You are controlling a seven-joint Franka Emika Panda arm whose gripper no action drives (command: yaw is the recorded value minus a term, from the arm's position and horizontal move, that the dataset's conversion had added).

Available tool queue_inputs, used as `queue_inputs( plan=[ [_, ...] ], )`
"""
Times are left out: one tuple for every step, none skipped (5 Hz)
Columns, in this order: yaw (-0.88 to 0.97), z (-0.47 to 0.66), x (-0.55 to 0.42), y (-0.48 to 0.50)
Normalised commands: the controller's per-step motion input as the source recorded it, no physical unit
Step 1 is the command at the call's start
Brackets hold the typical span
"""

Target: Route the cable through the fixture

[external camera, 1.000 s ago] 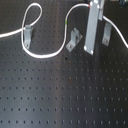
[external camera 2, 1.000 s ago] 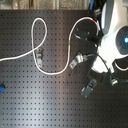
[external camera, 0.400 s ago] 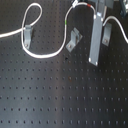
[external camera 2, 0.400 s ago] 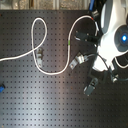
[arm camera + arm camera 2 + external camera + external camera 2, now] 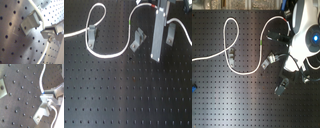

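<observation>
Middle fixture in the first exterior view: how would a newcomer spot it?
On the black perforated board, follow the white cable right from its loop. The middle fixture is the small grey bracket just beyond the cable's green band, unlike the left fixture at the loop.

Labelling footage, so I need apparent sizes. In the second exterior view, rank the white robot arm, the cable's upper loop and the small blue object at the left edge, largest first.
1. White robot arm.
2. Cable's upper loop.
3. Blue object, partly cut off.
</observation>
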Motion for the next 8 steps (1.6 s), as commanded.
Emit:
queue_inputs(
  plan=[
    [0.07,0.70,0.070,0.170],
    [0.20,0.00,0.092,0.212],
    [0.00,0.29,0.060,0.130],
    [0.11,0.57,0.128,0.071],
    [0.56,0.43,0.254,0.114],
    [0.56,0.27,0.021,-0.288],
    [0.34,0.21,-0.291,-0.392],
    [0.24,0.04,-0.417,-0.279]
  ],
)
